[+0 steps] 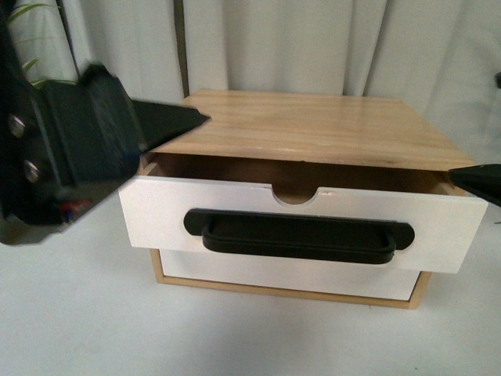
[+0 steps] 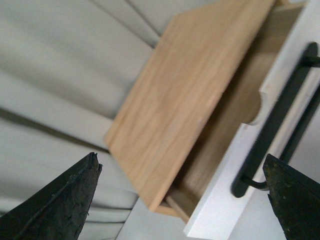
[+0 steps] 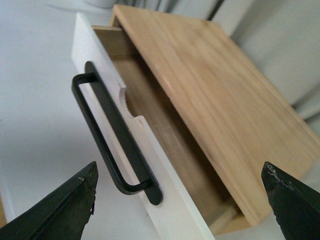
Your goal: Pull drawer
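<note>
The drawer [image 1: 156, 215] has a white front, a long black bar handle [image 1: 297, 235] and a semicircular notch in its top edge. It stands pulled partly out of the light wood cabinet [image 1: 313, 125]. My left gripper [image 1: 176, 121] hovers open at the drawer's upper left corner, holding nothing. At the far right edge only the tip of my right gripper [image 1: 477, 180] shows, open and off the drawer. In the left wrist view the drawer [image 2: 220, 210] and handle [image 2: 272, 125] lie between the spread fingers [image 2: 65, 205]. The right wrist view shows the drawer [image 3: 170, 200], handle [image 3: 107, 130] and fingers [image 3: 65, 210].
A plain white drawer front [image 1: 290, 276] without a handle sits below the pulled one. The cabinet stands on a white table [image 1: 78, 321]. White curtains [image 1: 313, 47] hang behind, with a green plant [image 1: 27, 39] at the back left.
</note>
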{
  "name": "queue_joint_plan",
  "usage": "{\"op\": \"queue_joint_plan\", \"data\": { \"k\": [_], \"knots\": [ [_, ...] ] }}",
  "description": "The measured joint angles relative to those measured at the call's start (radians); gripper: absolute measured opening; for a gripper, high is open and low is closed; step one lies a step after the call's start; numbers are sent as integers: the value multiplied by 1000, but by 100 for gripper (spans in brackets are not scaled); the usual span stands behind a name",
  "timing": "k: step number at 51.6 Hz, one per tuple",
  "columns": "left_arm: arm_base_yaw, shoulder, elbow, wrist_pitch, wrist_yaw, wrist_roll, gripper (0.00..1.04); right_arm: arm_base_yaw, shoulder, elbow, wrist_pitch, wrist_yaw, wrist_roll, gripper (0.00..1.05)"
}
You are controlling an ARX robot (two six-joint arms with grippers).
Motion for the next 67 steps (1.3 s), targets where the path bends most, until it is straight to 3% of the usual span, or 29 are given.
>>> {"op": "queue_joint_plan", "data": {
  "k": [5, 14, 20, 28, 32, 44, 48, 52, 57, 67],
  "knots": [
    [58, -130, -101, 123, -90, -121, 99, -37, -151, -102, 98, 62, 127, 96],
    [130, -314, -261, 164, -210, -241, 99, -132, -343, -214, 137, 115, 286, 96],
    [154, -478, -358, 116, -285, -332, 99, -193, -447, -271, 119, 110, 354, 96],
    [192, -798, -504, -73, -427, -525, 99, -304, -648, -362, 21, 126, 507, 96],
    [210, -872, -549, -112, -475, -580, 99, -312, -679, -380, 10, 169, 538, 96],
    [215, -887, -554, -118, -466, -625, 98, -313, -681, -380, 9, 174, 560, 96],
    [265, -969, -570, -205, -304, -792, 80, -245, -724, -430, 66, 433, 650, 77],
    [365, -998, -580, -209, -168, -878, 64, -180, -752, -460, 67, 565, 678, 64],
    [428, -1014, -602, -209, -148, -922, 48, -121, -780, -491, 68, 587, 692, 48],
    [432, -1037, -636, -205, -134, -938, 14, -114, -833, -542, 68, 594, 698, 12]
  ]
}}
